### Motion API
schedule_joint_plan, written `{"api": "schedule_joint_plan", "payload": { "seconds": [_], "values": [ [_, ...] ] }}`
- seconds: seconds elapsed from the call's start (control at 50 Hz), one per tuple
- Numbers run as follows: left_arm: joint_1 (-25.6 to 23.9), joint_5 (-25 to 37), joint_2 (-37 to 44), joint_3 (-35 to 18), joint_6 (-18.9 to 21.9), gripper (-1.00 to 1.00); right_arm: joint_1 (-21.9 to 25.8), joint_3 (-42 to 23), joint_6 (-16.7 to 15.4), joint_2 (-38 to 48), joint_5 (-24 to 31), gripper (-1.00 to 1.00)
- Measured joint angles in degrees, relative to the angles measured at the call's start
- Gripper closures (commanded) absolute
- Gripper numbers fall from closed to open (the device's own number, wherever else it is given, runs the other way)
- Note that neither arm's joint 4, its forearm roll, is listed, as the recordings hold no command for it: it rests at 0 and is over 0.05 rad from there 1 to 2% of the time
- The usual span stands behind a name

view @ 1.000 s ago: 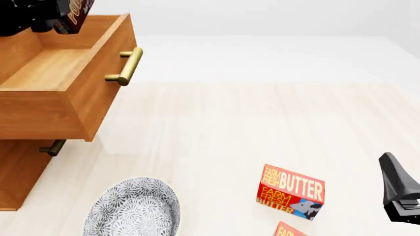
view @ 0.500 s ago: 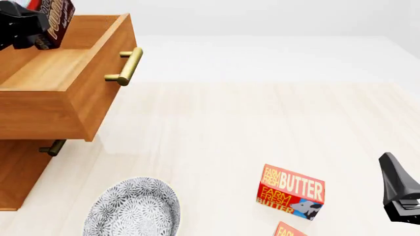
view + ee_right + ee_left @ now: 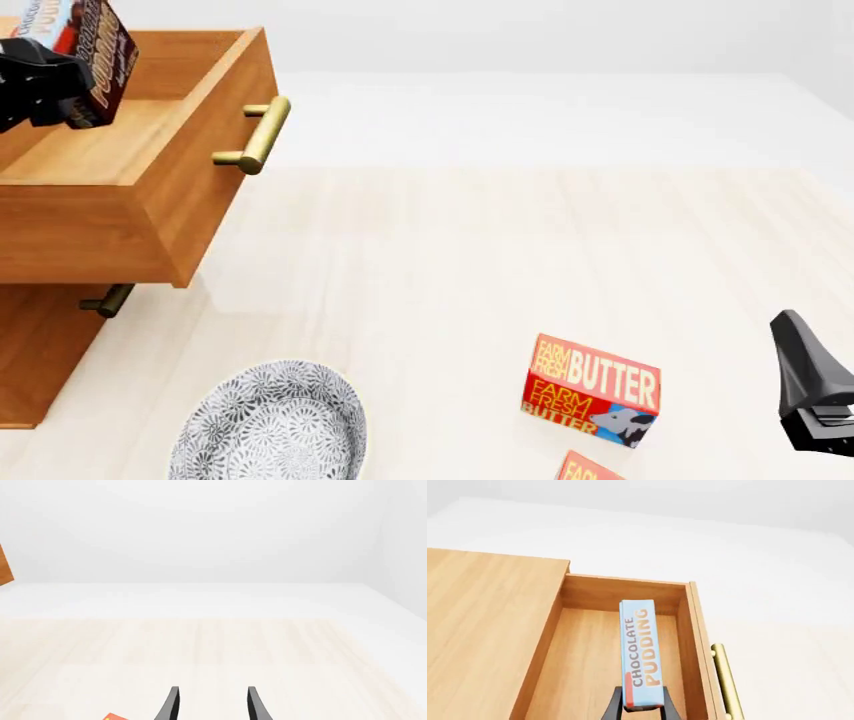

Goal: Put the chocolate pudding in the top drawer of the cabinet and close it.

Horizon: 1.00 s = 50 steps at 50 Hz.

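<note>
Left wrist view: shows left gripper (image 3: pixel 642 706) clamped on lower end of chocolate pudding (image 3: pixel 641 652), box held on edge, lettering side up, directly over open top drawer (image 3: pixel 690 645). Drawer floor bare wood; nothing inside yet. Box appears above floor, not resting; exact clearance can't be told. Brass handle (image 3: pixel 728 685) at drawer front, cabinet (image 3: pixel 487 630) top alongside.

Front view: shows pudding (image 3: pixel 100 45) tilted, held over back part of top drawer (image 3: pixel 174 190), which stands pulled well out. Left gripper (image 3: pixel 47 80) mostly cut off by frame edge. Lower drawer handle (image 3: pixel 107 299) visible below; lower drawer shut. Patterned plate (image 3: pixel 274 420) near cabinet foot, nothing on it. Butter box (image 3: pixel 591 390) well apart on table (image 3: pixel 507 240); second butter box (image 3: pixel 587 468) just beside it at frame edge. Right gripper (image 3: pixel 817 390) parked at right side, away from everything.

Right wrist view: shows right gripper (image 3: pixel 211 703) w/ fingers apart, nothing between them. Bare table ahead; red box corner (image 3: pixel 115 716) at frame edge.

Status, as judged: pick-up and carry done. Remaining: lower and release box into drawer, withdraw, push drawer shut.
</note>
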Motion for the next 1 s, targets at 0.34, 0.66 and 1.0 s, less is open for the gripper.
{"api": "schedule_joint_plan", "payload": {
  "seconds": [0.34,0.66,1.0],
  "values": [
    [2.1,0.26,1.3,-0.64,0.39,1.0,0.0,0.0,0.0,0.0,0.0,-1.0],
    [4.13,1.87,1.9,-2.25,1.48,1.0,0.0,0.0,0.0,0.0,0.0,-1.0],
    [5.63,1.85,4.34,-2.22,2.0,1.0,0.0,0.0,0.0,0.0,0.0,-1.0]
  ]
}}
